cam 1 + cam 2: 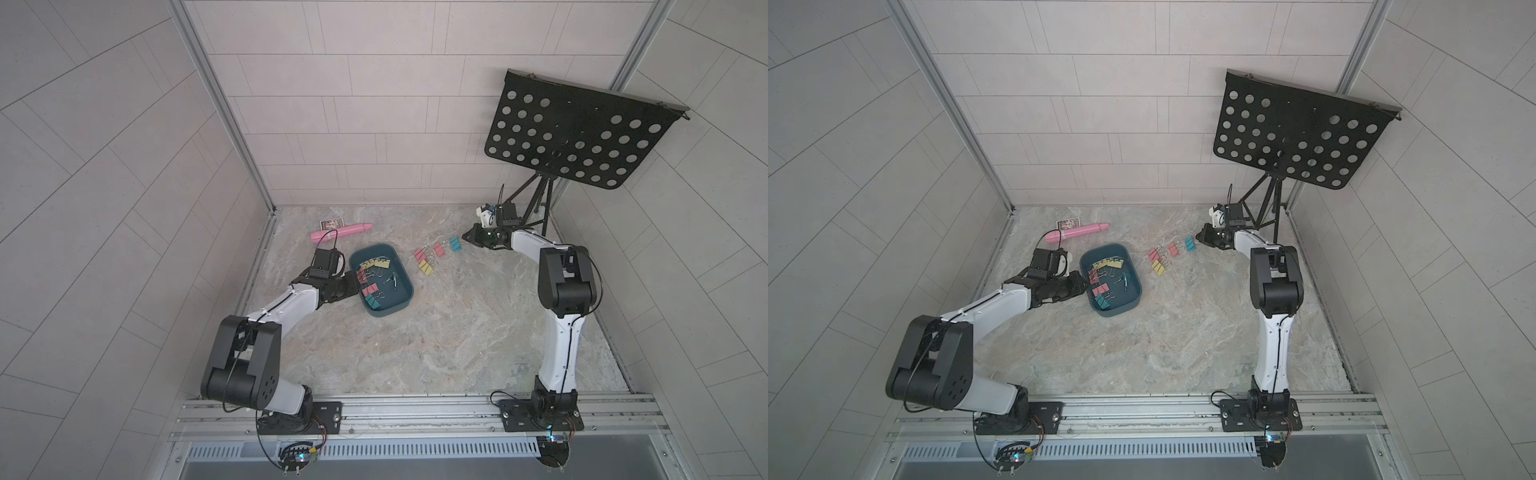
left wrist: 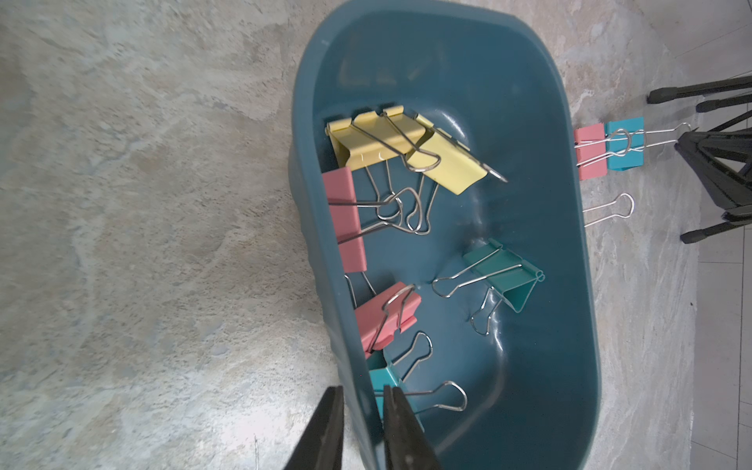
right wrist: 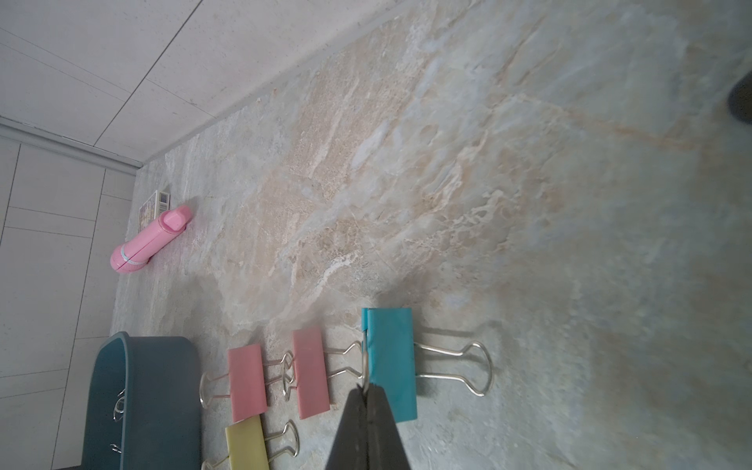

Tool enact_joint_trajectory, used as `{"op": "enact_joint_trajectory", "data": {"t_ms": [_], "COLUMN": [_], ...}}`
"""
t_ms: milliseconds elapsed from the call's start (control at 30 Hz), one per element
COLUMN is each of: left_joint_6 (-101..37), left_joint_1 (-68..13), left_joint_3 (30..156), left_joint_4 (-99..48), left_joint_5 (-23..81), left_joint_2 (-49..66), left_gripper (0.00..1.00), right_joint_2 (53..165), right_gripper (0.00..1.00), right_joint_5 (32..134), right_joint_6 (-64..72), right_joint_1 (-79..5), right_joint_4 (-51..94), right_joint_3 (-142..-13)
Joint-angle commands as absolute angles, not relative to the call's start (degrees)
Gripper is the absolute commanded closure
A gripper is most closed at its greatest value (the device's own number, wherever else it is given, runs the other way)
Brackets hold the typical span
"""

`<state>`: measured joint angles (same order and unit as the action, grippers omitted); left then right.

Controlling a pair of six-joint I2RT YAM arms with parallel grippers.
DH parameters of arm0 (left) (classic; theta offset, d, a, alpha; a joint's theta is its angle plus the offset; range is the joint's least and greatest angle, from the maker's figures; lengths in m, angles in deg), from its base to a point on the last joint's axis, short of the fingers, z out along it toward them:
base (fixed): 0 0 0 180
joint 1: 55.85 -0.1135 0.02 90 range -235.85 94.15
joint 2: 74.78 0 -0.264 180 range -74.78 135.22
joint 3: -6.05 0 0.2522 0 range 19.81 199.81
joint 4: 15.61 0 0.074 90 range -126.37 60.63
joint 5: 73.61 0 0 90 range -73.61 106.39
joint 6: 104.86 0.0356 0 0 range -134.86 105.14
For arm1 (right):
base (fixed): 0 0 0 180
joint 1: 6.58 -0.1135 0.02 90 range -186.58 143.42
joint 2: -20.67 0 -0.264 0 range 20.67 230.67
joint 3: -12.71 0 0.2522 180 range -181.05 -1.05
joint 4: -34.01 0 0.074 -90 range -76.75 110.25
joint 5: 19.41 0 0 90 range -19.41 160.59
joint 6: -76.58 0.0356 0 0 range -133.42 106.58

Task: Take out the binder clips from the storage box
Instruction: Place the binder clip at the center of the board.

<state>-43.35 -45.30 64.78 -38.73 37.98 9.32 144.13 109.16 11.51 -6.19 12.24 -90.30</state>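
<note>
Dark teal storage box (image 1: 380, 252) sits left of centre on the marbled tabletop (image 1: 415, 353), holding several pink, yellow and teal binder clips (image 1: 376, 263). The left fingers (image 2: 403, 435) are clamped over its left wall, one inside and one outside. Just right of the box, a row of clips (image 1: 427, 268) lies on the tabletop. The right fingers (image 3: 352, 431) are pinched together on the wire handle of the rightmost teal clip (image 3: 390, 362).

The marbled desk (image 1: 415, 332) is carrying the storage box (image 1: 388, 312) left of centre. Binder clips (image 1: 432, 259) are lying just right of it. A pink tube (image 1: 340, 232) and card (image 1: 331, 224) are sitting far left, and a stand (image 1: 540, 203) is standing far right.
</note>
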Motion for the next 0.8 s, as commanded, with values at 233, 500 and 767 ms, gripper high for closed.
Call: {"op": "enact_joint_trajectory", "data": {"t_ms": [233, 500, 767], "left_joint_6": [-42.64, -42.55, -42.42], "left_joint_1": [-44.92, -44.95, -44.92], "left_joint_3": [64.55, 64.55, 65.12], "left_joint_4": [-39.3, -39.47, -39.84], "left_joint_5": [37.66, 37.61, 37.64], "left_joint_2": [8.55, 8.53, 8.72], "left_gripper": [0.74, 0.74, 0.74], "right_joint_2": [146.09, 143.96, 137.81], "right_gripper": [1.0, 0.76, 0.65], "right_joint_5": [109.62, 109.22, 108.34], "right_joint_6": [10.58, 10.4, 9.55], "right_joint_1": [-6.11, -5.97, -6.0], "right_joint_4": [10.68, 10.66, 9.23], "right_joint_3": [-91.84, -91.45, -91.3]}}
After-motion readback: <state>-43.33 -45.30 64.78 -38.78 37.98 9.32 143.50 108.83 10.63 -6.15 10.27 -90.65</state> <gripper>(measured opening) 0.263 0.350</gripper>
